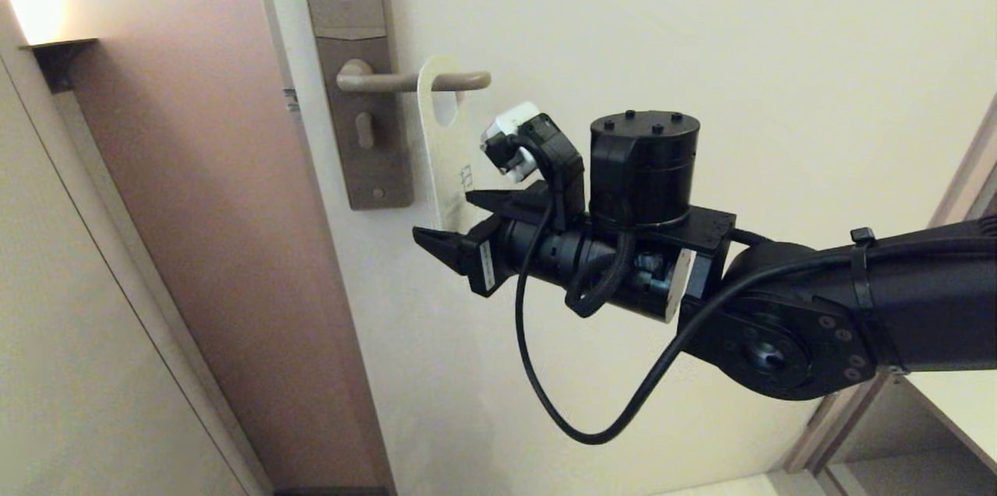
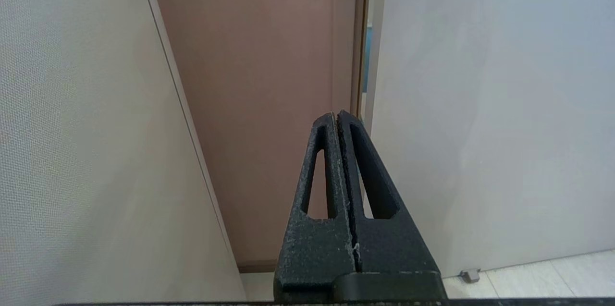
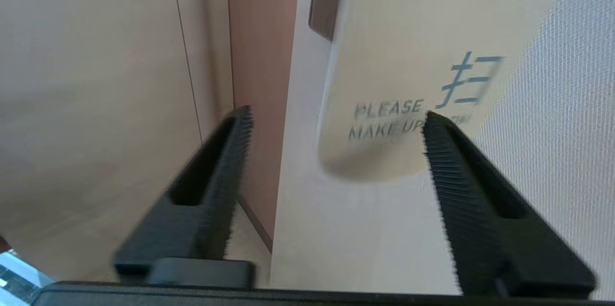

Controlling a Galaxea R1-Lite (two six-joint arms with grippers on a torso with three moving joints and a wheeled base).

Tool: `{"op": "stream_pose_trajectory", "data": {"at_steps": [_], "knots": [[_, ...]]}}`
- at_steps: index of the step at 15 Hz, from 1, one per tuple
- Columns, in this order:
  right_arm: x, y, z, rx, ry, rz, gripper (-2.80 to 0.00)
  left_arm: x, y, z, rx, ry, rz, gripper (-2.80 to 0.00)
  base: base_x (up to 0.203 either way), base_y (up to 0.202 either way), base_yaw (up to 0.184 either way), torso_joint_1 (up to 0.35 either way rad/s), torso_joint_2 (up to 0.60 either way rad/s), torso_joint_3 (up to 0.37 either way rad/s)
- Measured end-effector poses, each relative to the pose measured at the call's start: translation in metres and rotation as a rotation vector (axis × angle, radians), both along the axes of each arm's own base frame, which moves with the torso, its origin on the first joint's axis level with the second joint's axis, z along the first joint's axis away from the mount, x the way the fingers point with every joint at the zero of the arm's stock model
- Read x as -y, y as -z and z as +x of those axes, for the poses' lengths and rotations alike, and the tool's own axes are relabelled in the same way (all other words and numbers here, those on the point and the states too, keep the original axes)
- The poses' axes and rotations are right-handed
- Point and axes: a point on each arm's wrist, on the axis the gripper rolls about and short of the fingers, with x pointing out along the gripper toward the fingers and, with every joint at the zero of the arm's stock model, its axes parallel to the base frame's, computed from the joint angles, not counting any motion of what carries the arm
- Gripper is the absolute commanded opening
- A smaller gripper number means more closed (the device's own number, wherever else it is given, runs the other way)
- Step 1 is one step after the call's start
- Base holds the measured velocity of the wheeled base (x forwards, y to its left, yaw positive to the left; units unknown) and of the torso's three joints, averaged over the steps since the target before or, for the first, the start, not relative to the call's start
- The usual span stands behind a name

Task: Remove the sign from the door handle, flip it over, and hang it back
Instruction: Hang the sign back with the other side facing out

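Note:
The sign [image 1: 447, 157] hangs by its oval hole on the door handle [image 1: 424, 80], white face out. In the right wrist view the sign [image 3: 384, 80] shows teal "PLEASE MAKE UP" lettering. My right gripper [image 1: 459, 219] is open at the sign's lower end, one finger on each side of it and apart from it; in the right wrist view the right gripper [image 3: 336, 116] frames the sign's bottom edge. My left gripper [image 2: 336, 116] is shut and empty, parked low and pointing at the door's edge; it does not show in the head view.
The handle sits on a tall brown-grey backplate [image 1: 354, 91] on the cream door [image 1: 701, 52]. A brown door frame [image 1: 202, 192] and a pale wall [image 1: 70, 325] lie to the left. A door stop [image 2: 470, 275] sits on the floor.

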Motion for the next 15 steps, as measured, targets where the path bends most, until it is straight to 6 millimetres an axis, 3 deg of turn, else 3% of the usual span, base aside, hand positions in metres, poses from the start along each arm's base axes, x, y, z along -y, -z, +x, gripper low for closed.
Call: {"op": "stream_pose_trajectory", "data": {"at_steps": [7,15], "knots": [[0.009,-0.013,-0.007,0.006,0.000,0.020,0.00,0.000,0.000,0.000,0.000,0.000,0.000,-2.80,0.000,0.000,0.000,0.000,0.00,0.000],[0.037,-0.026,-0.010,0.005,0.020,0.024,0.00,0.000,0.000,0.000,0.000,0.000,0.000,-2.80,0.000,0.000,0.000,0.000,0.00,0.000]]}}
